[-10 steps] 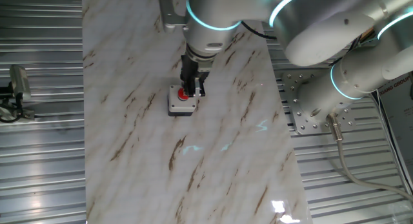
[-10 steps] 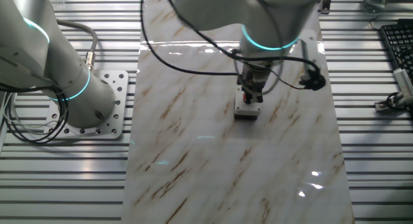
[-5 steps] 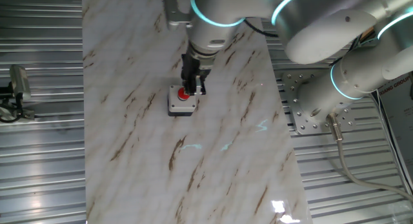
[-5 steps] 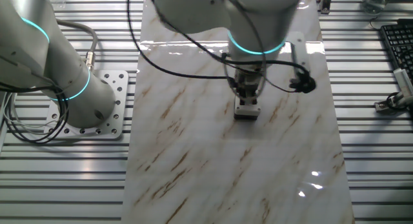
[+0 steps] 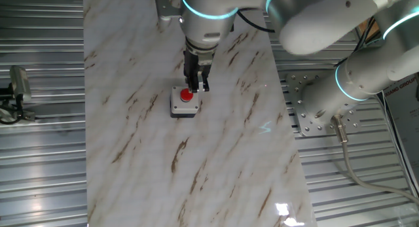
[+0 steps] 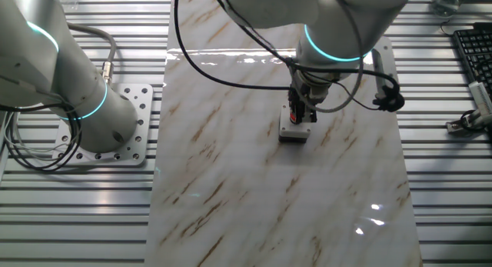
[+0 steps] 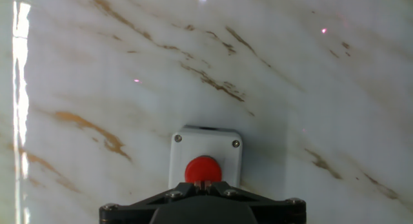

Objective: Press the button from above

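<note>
The button (image 5: pixel 186 95) is a round red cap on a square light-grey box (image 5: pixel 184 107) that stands on the marble table. It also shows in the other fixed view (image 6: pixel 293 131) and in the hand view (image 7: pixel 203 169). My gripper (image 5: pixel 196 87) points straight down, just above the button and slightly behind it. In the hand view the two fingertips (image 7: pixel 204 183) lie together with no gap, at the near edge of the red cap. The gripper (image 6: pixel 299 115) holds nothing.
The marble tabletop (image 5: pixel 216 155) spreads round the box. Ribbed metal flooring (image 5: pixel 39 155) lies on both sides. The arm's base plate (image 5: pixel 314 109) is at the right. A keyboard (image 6: pixel 473 48) sits at the far right edge of the other fixed view.
The gripper has risen a little off the button, so more of the red cap shows. The arm's wrist has risen a little above it. The box has not moved.
</note>
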Available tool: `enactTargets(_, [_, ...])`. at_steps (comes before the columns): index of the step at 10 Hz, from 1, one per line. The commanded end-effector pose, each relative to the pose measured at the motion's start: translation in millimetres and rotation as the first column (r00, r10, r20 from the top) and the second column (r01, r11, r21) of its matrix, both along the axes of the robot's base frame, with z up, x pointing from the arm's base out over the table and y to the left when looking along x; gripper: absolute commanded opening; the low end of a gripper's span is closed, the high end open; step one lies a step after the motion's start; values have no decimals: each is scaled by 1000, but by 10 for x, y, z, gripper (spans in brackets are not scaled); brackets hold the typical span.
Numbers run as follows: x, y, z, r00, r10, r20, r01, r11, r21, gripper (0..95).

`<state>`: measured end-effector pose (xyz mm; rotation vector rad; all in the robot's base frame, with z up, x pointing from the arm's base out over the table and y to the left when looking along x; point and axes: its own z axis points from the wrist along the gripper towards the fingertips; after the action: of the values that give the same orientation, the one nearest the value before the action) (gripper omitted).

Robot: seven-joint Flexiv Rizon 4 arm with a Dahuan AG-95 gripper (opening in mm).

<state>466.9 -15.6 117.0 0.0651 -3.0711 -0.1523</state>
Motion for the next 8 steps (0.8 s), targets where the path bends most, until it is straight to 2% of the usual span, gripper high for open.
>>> enactTargets(1, [-5,-5,-24,1000,-4,20,4,1000,-12,0])
enactTargets(8, [-5,-5,-13,1000,4,21,-4,1000,-10,0])
